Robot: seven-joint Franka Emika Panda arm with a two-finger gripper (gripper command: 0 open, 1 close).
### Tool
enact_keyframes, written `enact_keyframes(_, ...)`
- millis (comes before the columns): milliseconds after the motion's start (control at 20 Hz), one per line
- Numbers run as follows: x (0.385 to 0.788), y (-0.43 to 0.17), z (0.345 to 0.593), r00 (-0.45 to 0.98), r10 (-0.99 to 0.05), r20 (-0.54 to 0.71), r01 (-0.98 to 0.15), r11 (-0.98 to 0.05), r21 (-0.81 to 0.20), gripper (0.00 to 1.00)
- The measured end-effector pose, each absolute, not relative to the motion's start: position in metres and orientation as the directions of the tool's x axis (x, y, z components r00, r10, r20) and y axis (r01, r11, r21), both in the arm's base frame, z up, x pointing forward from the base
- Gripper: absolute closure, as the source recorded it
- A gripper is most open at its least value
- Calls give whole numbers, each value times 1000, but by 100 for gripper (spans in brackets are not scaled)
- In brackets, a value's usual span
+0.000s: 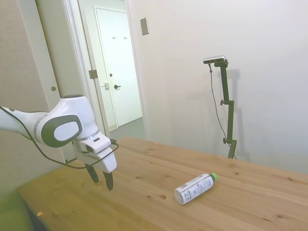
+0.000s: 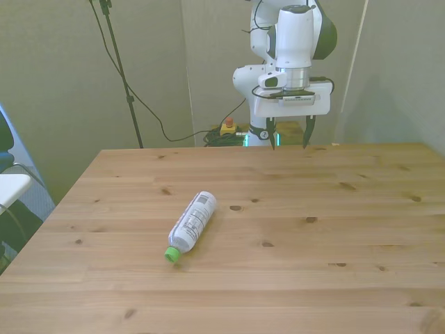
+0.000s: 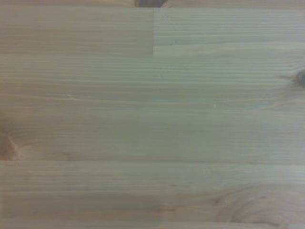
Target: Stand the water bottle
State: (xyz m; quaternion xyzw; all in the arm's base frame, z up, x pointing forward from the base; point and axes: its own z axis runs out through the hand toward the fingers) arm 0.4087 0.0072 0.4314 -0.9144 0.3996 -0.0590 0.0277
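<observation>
- Water bottle (image 2: 192, 221): lies on its side on the wooden table (image 2: 334, 229), left of centre in the front view, green cap (image 2: 172, 255) toward the near edge, its base pointing away.
- Gripper (image 2: 286, 133): hangs above the table's far edge, fingers spread apart and pointing down, holding nothing, well apart from the bottle.
- Wrist view: bare wood grain only.

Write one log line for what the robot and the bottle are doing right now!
gripper: open, empty, above table's far edge | water bottle: lying on its side, untouched, apart from gripper | table: wooden | task: not started
</observation>
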Motion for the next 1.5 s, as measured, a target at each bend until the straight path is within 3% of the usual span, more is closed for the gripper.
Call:
enact_keyframes(250, 410, -1, 434, 665, -740, 96, -733, -672, -106, 0)
enact_keyframes(500, 424, -48, 452, 602, -782, 158, -772, -621, -132, 0)
enact_keyframes(1050, 520, -195, 482, 462, -866, 191, -855, -492, -165, 0)
enact_keyframes(1500, 568, -223, 476, 430, -865, 259, -856, -482, -188, 0)
